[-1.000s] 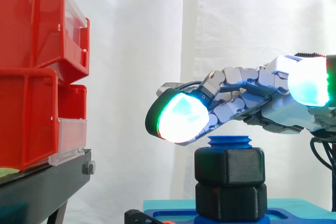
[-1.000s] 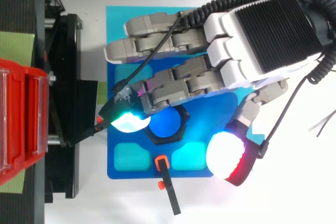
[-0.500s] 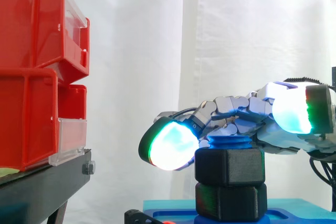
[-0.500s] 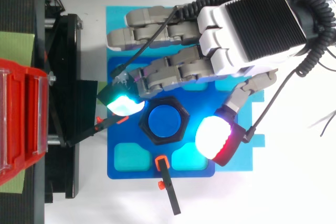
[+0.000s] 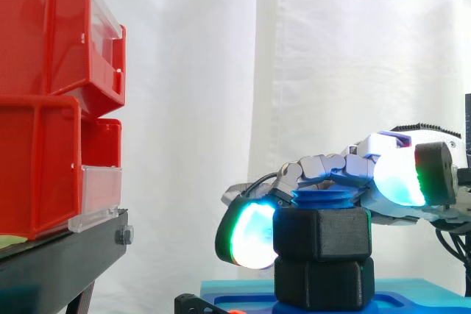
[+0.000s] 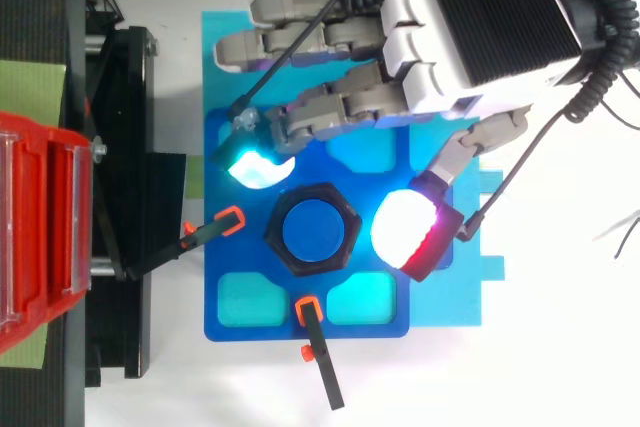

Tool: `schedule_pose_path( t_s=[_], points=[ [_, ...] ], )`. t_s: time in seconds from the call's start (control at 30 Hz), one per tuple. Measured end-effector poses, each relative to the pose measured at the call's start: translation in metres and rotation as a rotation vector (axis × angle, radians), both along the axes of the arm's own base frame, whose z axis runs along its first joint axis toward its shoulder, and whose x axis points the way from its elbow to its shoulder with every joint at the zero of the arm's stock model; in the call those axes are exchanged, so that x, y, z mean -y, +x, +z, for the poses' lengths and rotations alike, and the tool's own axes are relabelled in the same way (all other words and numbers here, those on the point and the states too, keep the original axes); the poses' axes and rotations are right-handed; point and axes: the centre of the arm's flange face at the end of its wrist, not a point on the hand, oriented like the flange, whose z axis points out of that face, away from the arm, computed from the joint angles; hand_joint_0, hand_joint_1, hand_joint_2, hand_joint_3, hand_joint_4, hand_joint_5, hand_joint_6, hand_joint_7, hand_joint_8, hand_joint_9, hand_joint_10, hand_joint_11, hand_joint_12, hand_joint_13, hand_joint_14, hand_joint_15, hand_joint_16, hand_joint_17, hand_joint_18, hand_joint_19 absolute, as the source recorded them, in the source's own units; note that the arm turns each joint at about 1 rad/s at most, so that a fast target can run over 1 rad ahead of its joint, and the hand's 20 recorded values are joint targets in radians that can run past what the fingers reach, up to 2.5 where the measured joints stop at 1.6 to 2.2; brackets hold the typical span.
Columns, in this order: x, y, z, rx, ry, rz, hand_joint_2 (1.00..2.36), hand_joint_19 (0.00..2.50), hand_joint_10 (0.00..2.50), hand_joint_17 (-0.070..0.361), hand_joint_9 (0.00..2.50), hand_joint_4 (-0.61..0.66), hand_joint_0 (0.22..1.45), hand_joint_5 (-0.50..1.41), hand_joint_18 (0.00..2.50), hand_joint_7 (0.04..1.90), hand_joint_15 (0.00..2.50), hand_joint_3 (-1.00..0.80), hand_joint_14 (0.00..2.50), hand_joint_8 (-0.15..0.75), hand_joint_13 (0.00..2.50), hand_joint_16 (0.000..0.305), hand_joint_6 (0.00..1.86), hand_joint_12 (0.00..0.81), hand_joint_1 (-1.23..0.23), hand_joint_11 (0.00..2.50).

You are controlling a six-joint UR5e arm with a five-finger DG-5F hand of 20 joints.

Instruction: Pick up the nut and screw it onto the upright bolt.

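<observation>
A black hex nut (image 6: 312, 232) sits threaded on the upright blue bolt (image 6: 312, 231). In the side view it is the upper nut (image 5: 321, 233), stacked on a second black nut (image 5: 324, 282), with the bolt's top (image 5: 321, 198) poking out. My hand (image 6: 480, 37) reaches in from the right and straddles the nut. One glowing green fingertip (image 5: 252, 234) hangs close beside the nut's left face. The thumb pad (image 6: 405, 234) sits just off its right side and, in the side view, higher than the nut. The fingers are loosely bent and not closed on it.
The bolt stands in a dark blue fixture (image 6: 230, 317) on a light blue plate (image 6: 450, 297). Two orange-tipped black clamps (image 6: 315, 347) (image 6: 205, 234) hold the fixture's edges. Red bins (image 5: 44, 108) on a black stand (image 6: 120, 147) stand to the left.
The hand has come down from above the bolt. Its green fingertip dropped level with the upper nut, and the thumb pad drew in toward the nut's right side.
</observation>
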Motion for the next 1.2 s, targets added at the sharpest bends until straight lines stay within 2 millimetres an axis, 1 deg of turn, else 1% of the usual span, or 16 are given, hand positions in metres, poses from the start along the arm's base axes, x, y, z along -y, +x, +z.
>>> schedule_pose_path(
  t_s=[0.17,0.23,0.3,0.37,0.4,0.43,0.6,0.83,0.97,1.2],
  points=[
    [0.007,-0.001,0.0,0.0,0.0,-0.008,1.0,0.0,0.0,0.056,0.75,0.13,0.49,0.03,0.0,1.11,0.0,-0.5,0.0,0.151,0.31,0.025,0.5,0.223,-0.17,0.0],
    [0.008,-0.002,0.0,0.0,0.0,-0.009,1.0,0.0,0.0,0.053,0.83,0.1,0.49,0.05,0.0,1.17,0.0,-0.5,0.0,0.152,0.35,0.023,0.5,0.213,-0.17,0.0],
    [0.009,-0.002,0.0,0.0,0.0,-0.01,1.0,0.0,0.0,0.051,0.88,0.09,0.49,0.05,0.0,1.19,0.0,-0.5,0.0,0.154,0.38,0.022,0.5,0.21,-0.18,0.0],
    [0.01,-0.002,0.0,0.001,-0.001,-0.011,1.0,0.0,0.0,0.049,0.88,0.12,0.49,0.03,0.01,1.14,0.0,-0.5,0.0,0.156,0.38,0.022,0.5,0.208,-0.19,0.0],
    [0.011,-0.002,0.0,0.001,0.0,-0.012,1.0,0.0,0.0,0.051,0.82,0.18,0.49,0.0,0.0,1.0,0.0,-0.5,0.0,0.175,0.36,0.023,0.5,0.217,-0.19,0.0],
    [0.011,-0.002,0.0,0.001,0.0,-0.012,1.0,0.0,0.0,0.053,0.79,0.21,0.49,-0.03,0.0,0.92,0.0,-0.5,0.0,0.183,0.34,0.024,0.5,0.224,-0.19,0.0],
    [0.01,-0.001,0.002,0.007,0.001,-0.01,1.0,0.0,0.0,0.064,0.7,0.2,0.48,-0.05,0.0,0.81,0.0,-0.5,0.0,0.181,0.27,0.028,0.5,0.254,-0.19,0.0],
    [0.005,0.006,0.012,0.028,0.003,-0.002,1.0,0.0,0.0,0.069,0.66,0.18,0.47,-0.06,0.0,0.81,0.0,-0.5,0.0,0.185,0.23,0.031,0.5,0.266,-0.18,0.0],
    [0.001,0.007,0.013,0.028,0.003,0.003,1.0,0.0,0.0,0.07,0.67,0.19,0.48,-0.05,0.0,0.83,0.0,-0.5,0.0,0.191,0.24,0.031,0.5,0.266,-0.18,0.0],
    [-0.004,0.008,0.013,0.022,0.005,0.007,1.0,0.0,0.0,0.069,0.72,0.2,0.48,-0.03,0.0,0.93,0.0,-0.5,0.0,0.202,0.27,0.031,0.5,0.261,-0.19,0.0]
  ],
)
